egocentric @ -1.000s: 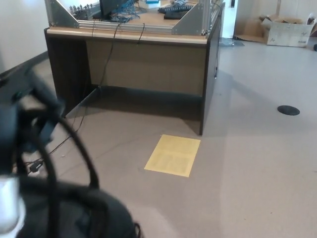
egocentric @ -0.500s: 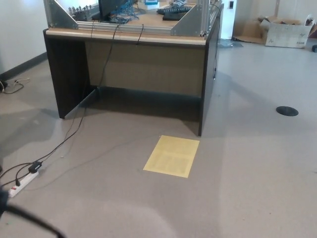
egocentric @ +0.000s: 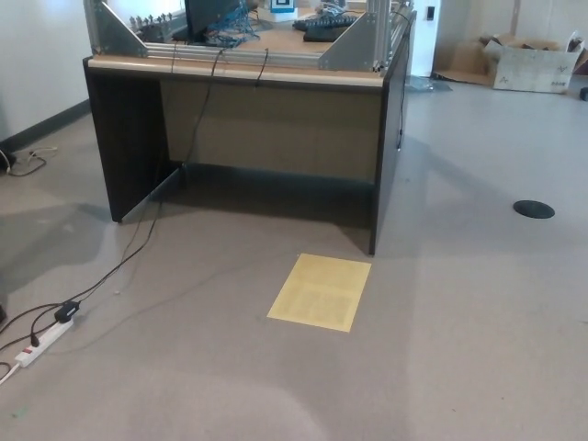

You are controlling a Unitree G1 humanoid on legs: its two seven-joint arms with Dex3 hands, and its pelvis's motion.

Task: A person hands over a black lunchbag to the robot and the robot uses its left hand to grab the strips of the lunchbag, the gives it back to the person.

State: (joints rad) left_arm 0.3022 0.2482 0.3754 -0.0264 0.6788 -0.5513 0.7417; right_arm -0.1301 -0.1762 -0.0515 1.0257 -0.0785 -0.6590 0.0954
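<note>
No black lunchbag shows in the head view, and neither of my hands is in the picture. No person is visible either. The grey floor and a desk lie before me.
A dark desk [egocentric: 248, 119] with a metal frame on top stands ahead. A yellow sheet [egocentric: 321, 290] lies on the floor in front of it. A white power strip [egocentric: 39, 343] with black cables lies at the left. A round floor cover [egocentric: 534, 209] and a cardboard box [egocentric: 534, 61] are at the right.
The blurred black left arm with cables that filled the lower left a second ago has dropped out of the picture. The camera view has shifted slightly.
</note>
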